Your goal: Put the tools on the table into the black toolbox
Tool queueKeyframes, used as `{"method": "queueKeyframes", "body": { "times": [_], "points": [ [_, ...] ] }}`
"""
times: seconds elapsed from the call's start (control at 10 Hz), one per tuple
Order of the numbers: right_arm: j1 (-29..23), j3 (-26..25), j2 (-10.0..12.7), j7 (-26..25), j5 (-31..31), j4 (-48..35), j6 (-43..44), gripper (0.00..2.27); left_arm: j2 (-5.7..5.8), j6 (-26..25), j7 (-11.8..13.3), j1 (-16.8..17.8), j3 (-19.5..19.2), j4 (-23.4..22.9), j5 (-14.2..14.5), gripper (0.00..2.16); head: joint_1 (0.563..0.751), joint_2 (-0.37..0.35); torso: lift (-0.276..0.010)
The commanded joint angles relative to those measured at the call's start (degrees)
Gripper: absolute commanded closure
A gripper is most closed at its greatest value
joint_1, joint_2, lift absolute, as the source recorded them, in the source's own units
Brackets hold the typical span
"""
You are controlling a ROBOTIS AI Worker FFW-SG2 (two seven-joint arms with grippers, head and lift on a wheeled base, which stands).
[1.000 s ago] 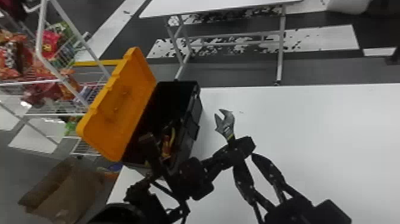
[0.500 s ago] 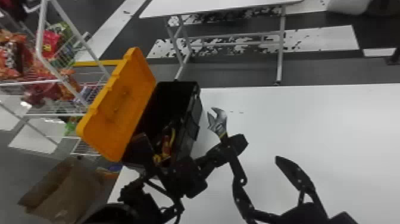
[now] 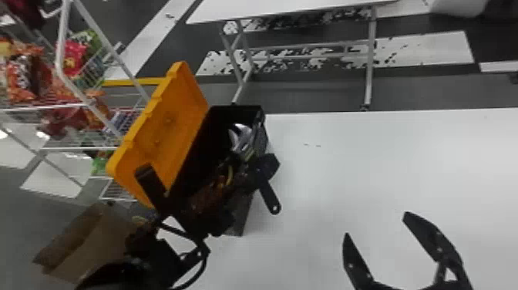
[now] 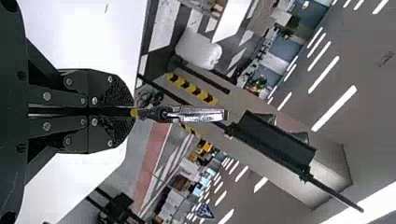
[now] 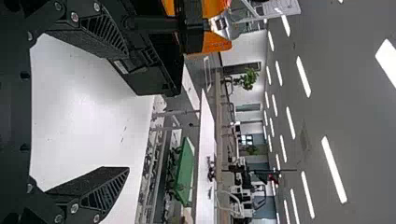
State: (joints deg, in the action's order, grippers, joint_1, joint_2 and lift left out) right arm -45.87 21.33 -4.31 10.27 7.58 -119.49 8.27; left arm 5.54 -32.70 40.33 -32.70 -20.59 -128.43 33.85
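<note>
No readable text, label, number or sign on anything.

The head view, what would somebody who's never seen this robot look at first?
Probably the big orange lid, standing open on the left of the black toolbox. Next, maybe the shiny adjustable wrench, held by the left gripper at the box's open top. Then the right gripper, its two black fingers spread wide over the white table.

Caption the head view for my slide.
Wrench in the left claw, over the open toolbox; right claw open above the white table.
</note>
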Motion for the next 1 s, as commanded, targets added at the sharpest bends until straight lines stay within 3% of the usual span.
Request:
{"method": "queueKeyframes", "body": {
  "times": [0.0,0.2,0.3,0.5,0.9],
  "points": [
    [-1.2,-1.9,0.0,0.1,-1.8,0.7,2.1,0.18,0.00,3.7,-0.9,1.1,-0.8,0.8,-3.4,2.14,0.695,0.350,-0.075],
    [-2.1,-3.1,0.1,0.1,-2.5,1.8,5.0,0.18,0.00,4.4,-1.7,4.4,-2.4,2.6,-6.1,2.14,0.695,0.350,-0.075],
    [-2.7,-3.8,0.1,0.2,-2.8,2.2,6.7,0.18,-0.09,4.8,-3.5,5.6,-2.4,3.3,-9.2,2.14,0.695,0.350,-0.075],
    [-3.5,-4.8,0.1,0.3,-3.3,2.4,8.3,0.18,-0.18,10.4,-6.8,7.1,-1.8,5.7,-15.3,2.14,0.695,0.350,-0.075],
    [-3.9,-6.0,0.1,0.3,-3.7,3.2,9.5,0.18,-0.18,18.5,-11.9,10.5,0.2,13.6,-22.5,2.14,0.695,0.350,-0.075]
  ]
}}
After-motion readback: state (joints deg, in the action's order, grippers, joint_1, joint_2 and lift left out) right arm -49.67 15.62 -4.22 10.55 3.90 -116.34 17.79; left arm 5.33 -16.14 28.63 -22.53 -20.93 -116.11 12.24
